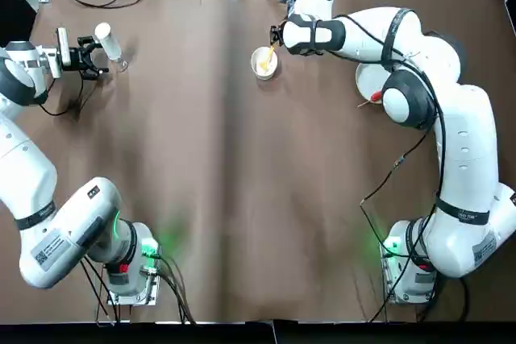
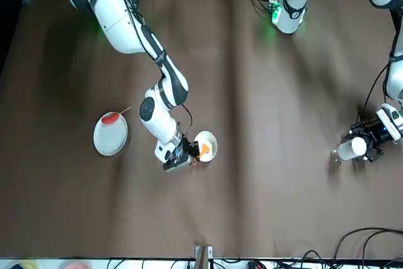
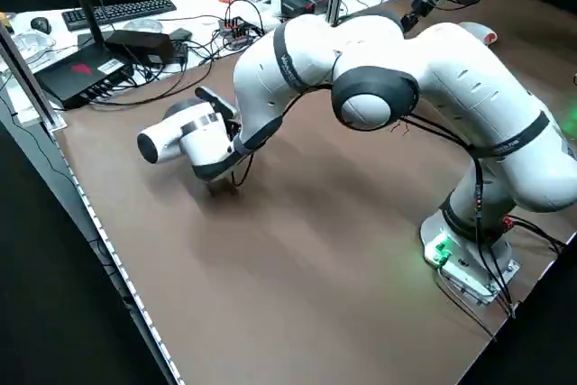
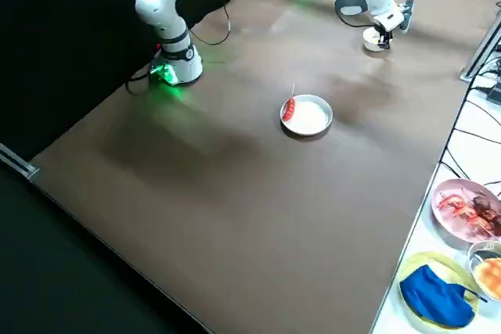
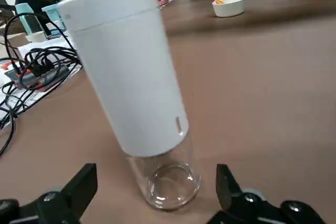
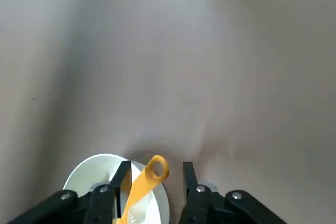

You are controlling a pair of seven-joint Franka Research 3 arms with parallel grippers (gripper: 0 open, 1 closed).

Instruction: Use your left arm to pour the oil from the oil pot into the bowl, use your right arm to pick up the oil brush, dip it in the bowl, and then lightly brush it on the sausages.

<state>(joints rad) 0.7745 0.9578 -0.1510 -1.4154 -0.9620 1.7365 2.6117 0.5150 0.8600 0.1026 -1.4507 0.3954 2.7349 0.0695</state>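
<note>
Left gripper (image 5: 156, 190) is at the far left of the counter (image 1: 226, 199), fingers apart, with the oil pot (image 5: 142, 87) upright just ahead of the gap, one finger to either side of its line. Wrist view shows neither finger touching it. From overhead the pot is just right of that gripper, clear base on the counter, white cap up. Right gripper (image 6: 156, 182) is over at the far middle, at the bowl (image 6: 86, 177), fingers also apart. Oil brush (image 6: 148, 183) leans in the bowl, yellow handle sticking up past the rim and into the gap between the fingers, closer to one than the other. Can't tell if that finger touches the handle; nothing clamped. Bowl sits on the counter, well apart from the oil pot, to its right. White plate (image 4: 311, 117) is right of the bowl and a bit nearer the robot's bases. Single red sausage (image 4: 289, 109) lies at the plate's near edge, its thin wooden stick (image 2: 126, 110) poking out past the rim toward the left.
</note>
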